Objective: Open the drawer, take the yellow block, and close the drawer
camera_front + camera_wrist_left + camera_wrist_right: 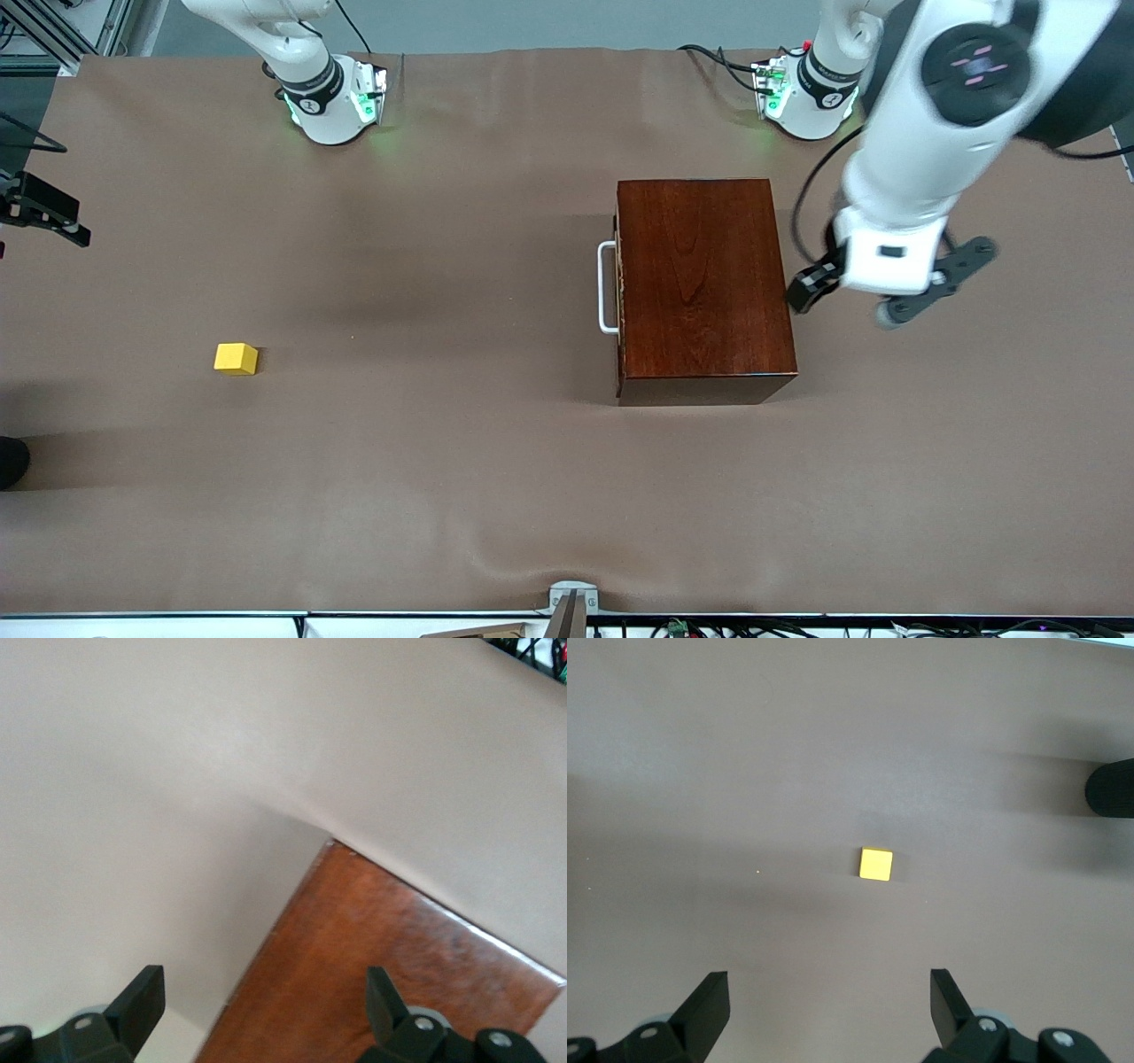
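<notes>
The mahogany box (700, 283) stands on the table with its drawer (620, 292) pushed in; only the dark front and the white loop handle (607, 288) show, facing the right arm's end. The yellow block (236, 359) lies on the bare table toward the right arm's end, apart from the box. My left gripper (850, 301) is open and empty, up over the box's edge at the left arm's end; its wrist view (266, 1001) shows the box top (381, 948). My right gripper (830, 997) is open and empty, high over the table, with the block (876, 864) below it.
The table is covered with a brown cloth (443, 487). A black object (11, 461) sits at the cloth's edge at the right arm's end, nearer the front camera than the block; it also shows in the right wrist view (1112, 788).
</notes>
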Tool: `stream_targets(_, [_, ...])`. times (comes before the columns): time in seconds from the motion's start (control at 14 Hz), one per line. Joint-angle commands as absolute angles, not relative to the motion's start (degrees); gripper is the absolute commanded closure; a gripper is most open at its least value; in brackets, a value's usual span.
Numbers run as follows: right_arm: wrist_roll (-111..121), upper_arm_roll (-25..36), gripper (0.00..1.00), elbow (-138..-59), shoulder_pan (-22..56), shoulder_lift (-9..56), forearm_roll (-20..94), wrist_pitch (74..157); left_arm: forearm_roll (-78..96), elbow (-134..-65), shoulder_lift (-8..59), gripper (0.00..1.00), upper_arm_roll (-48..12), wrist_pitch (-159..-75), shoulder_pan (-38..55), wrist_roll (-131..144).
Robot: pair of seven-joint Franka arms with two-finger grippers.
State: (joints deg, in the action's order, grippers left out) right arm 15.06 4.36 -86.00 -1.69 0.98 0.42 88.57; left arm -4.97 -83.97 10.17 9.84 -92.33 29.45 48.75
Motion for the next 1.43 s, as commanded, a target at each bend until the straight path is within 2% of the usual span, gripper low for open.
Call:
stream_targets(0.0, [14.77, 3.87, 0.00, -89.20, -1.93, -1.84, -0.70, 88.86, -3.87, -89.12, 4.67, 0.00, 8.96, -92.55, 24.54, 36.70])
stream_targets(0.64, [14.68, 3.87, 0.00, -90.09, -1.93, -2.55, -0.70, 89.03, -2.37, -88.24, -0.17, 0.00, 9.23, -86.49, 17.32, 9.42])
stream_targets(1.21, [15.03, 3.78, 0.00, -89.56, -1.76, -2.29, -0.70, 89.12, -1.15, -87.45, -1.05, 0.00, 9.32, -85.43, 17.05, 7.92])
stream_targets(1.36, [14.68, 3.52, 0.00, -88.42, -1.23, -2.11, -0.70, 89.03, -1.23, -87.19, -0.97, 0.00, 7.22, -85.34, 14.52, 7.03])
